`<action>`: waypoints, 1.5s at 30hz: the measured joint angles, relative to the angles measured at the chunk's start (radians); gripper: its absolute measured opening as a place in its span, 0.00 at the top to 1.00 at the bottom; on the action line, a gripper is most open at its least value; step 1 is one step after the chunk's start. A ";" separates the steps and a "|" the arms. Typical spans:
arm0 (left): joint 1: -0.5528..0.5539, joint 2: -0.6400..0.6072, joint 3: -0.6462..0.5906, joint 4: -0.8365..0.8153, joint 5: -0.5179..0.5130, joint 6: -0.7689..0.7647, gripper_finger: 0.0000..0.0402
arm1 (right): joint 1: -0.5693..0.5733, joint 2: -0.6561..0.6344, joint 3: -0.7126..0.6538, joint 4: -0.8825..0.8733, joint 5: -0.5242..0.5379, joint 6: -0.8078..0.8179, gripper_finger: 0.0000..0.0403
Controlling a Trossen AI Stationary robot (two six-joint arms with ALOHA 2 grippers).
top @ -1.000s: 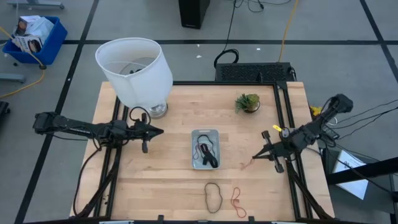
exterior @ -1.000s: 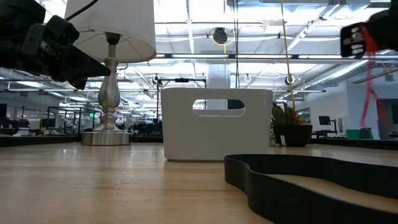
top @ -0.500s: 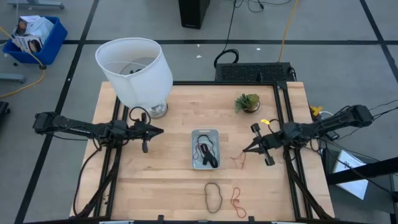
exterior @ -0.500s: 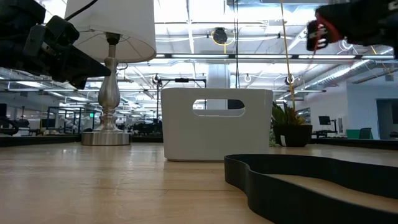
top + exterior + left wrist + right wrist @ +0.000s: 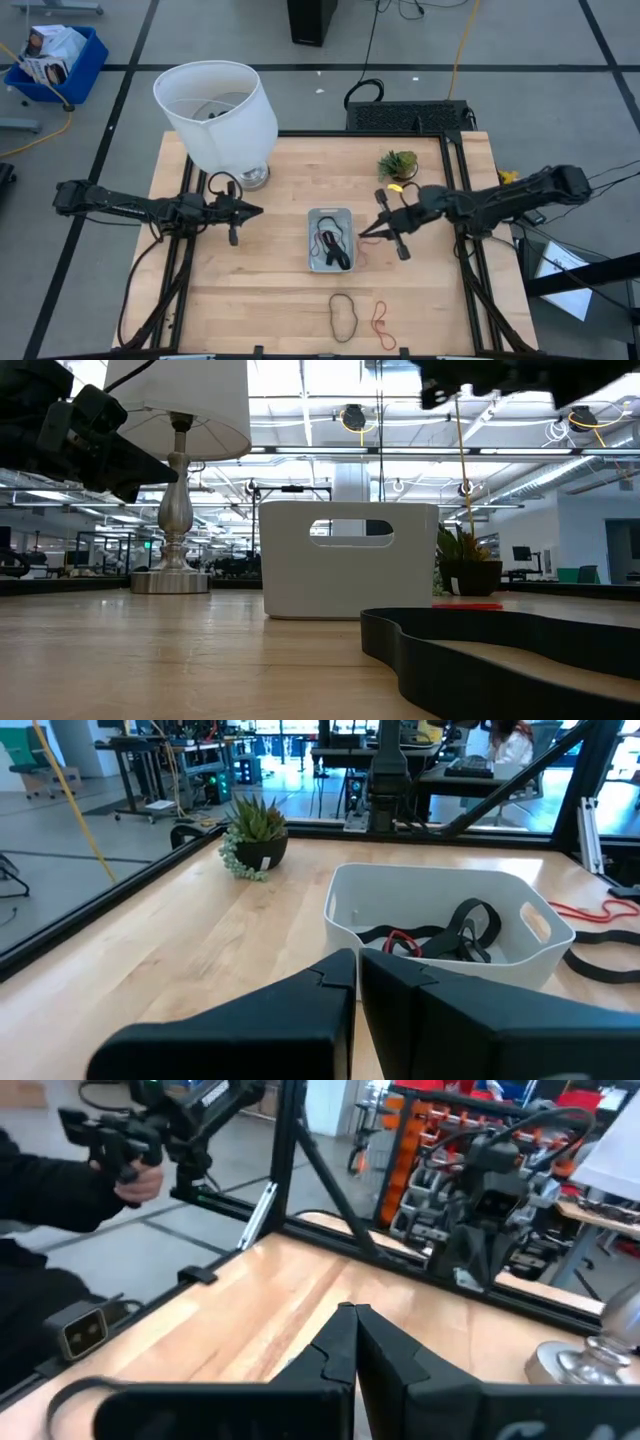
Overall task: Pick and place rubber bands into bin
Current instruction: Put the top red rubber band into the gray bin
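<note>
The silvery-grey bin (image 5: 330, 213) sits mid-table and shows white in the left wrist view (image 5: 350, 915). It holds black bands (image 5: 470, 925) and a red-orange one (image 5: 400, 942). My right gripper (image 5: 363, 236) is shut, raised beside the bin's right rim. A red-orange band (image 5: 467, 605) lies flat on the table right of the bin. I see no strand joining it to the fingers. One black band (image 5: 343, 313) and one red-orange band (image 5: 381, 320) lie near the front edge. My left gripper (image 5: 258, 211) waits shut, left of the bin.
A white lampshade on a metal lamp (image 5: 215, 110) stands at the far left. A small potted plant (image 5: 398, 165) stands near the back, just right of centre. A blue crate (image 5: 55, 55) sits on the floor off the table. A person's hand (image 5: 135, 1155) shows beyond the table.
My right gripper has swept toward the table's left edge, from the right half to the bin's right rim, rising out of the low view's top. The red-orange band hung below its fingers earlier. It now lies flat on the table right of the bin.
</note>
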 joint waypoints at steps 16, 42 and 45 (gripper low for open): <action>0.000 0.000 0.000 -0.152 0.001 -0.077 0.94 | -0.121 0.009 0.101 -0.667 -0.071 -0.012 1.00; 0.000 0.000 0.000 -0.127 -0.005 -0.054 0.94 | -0.120 0.394 -0.018 -0.475 -0.020 0.011 0.44; 0.000 0.000 0.000 -0.127 -0.005 -0.045 0.94 | -0.120 0.442 -0.015 -0.461 0.002 0.021 0.44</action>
